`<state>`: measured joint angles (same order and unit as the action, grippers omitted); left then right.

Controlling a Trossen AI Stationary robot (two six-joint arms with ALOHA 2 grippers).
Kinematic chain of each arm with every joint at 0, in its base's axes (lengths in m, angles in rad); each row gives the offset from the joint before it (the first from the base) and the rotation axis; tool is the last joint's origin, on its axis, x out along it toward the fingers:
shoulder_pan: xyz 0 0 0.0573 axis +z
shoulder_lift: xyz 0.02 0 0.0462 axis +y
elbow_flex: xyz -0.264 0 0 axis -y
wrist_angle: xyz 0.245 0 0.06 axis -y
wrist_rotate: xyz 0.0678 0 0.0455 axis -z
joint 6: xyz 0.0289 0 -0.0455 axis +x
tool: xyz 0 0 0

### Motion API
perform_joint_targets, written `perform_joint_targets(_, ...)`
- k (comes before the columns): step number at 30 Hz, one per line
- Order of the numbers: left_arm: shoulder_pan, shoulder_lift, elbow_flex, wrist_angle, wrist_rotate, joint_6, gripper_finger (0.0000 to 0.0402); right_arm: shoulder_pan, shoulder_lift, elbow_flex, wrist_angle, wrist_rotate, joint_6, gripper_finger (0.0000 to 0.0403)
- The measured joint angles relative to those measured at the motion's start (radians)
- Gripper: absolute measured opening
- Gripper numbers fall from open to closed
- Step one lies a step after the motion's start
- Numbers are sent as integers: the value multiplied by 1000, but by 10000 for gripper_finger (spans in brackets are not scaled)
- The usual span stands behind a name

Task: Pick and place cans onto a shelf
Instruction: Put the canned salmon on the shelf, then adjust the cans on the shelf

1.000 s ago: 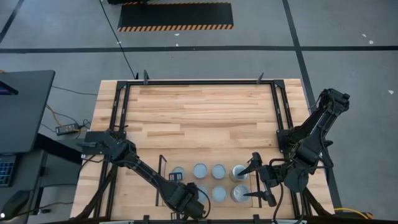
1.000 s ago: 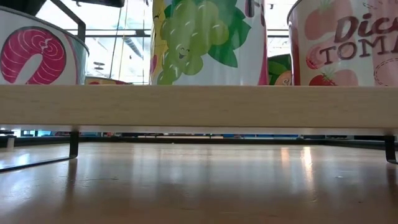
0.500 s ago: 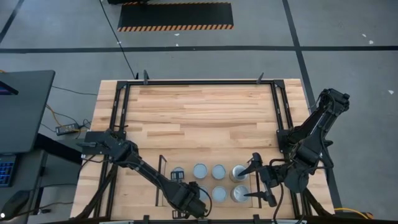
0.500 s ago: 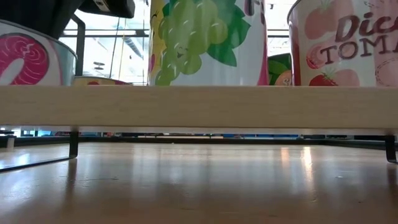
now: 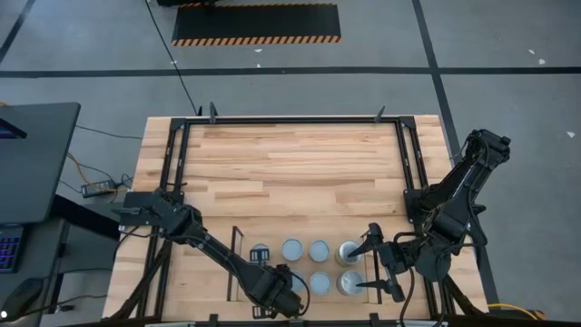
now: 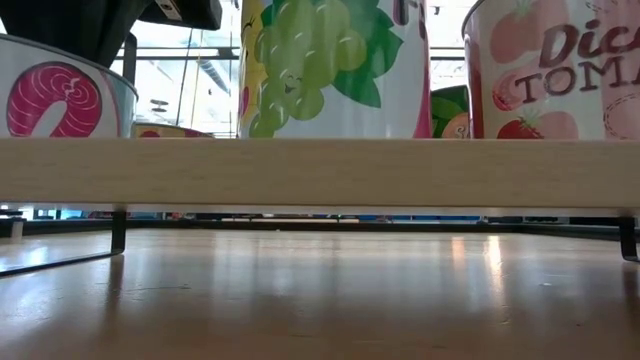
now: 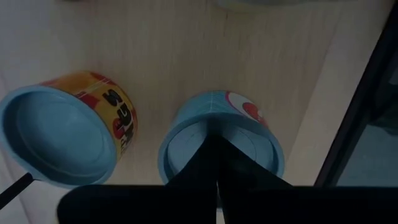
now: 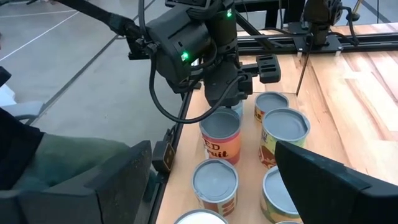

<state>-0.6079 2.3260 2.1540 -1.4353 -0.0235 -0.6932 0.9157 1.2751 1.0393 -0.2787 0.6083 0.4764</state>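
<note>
Cans (image 5: 305, 263) stand upright in two rows on shelf (image 5: 238, 263) at tabletop (image 5: 281, 163) near edge. Left gripper (image 5: 283, 289) directly above near-row end can (image 7: 219, 144), fingers together, gripping nothing. Right gripper (image 5: 374, 263) beside opposite end, fingers apart, empty, waiting

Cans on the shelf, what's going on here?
Two dark arms are stocking small round metal cans onto the light-wood shelf at the table's near edge. The left claw, fingers shut together, is pressed down over the top of a blue-rimmed can with a pink salmon label at the shelf's left end. The right claw sits open beside the two cans at the right end, holding nothing. Most slots look filled.
</note>
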Motion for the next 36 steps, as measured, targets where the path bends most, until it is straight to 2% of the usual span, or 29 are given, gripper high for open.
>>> perform_joint_targets(10, 6, -6, 0, -28, 2, 26, 2, 0, 0, 0, 0, 0, 0, 348)
perform_joint_targets(16, 7, -63, 0, -14, -13, 25, 2, -1, 0, 0, 0, 0, -4, 348)
perform_joint_targets(20, 6, -124, 0, 84, -62, 27, 2, -2, 0, 0, 0, 0, -5, 348)
perform_joint_targets(25, 8, -187, 2, 302, -186, 85, 2, -2, 0, 0, -1, 0, -7, 348)
perform_joint_targets(30, 24, -165, -3, 465, -188, 163, 2, -2, 0, 0, -1, 0, 2, 348)
perform_joint_targets(36, 52, -118, -33, 421, -183, 166, 2, 0, 0, 0, -8, 0, 19, 348)
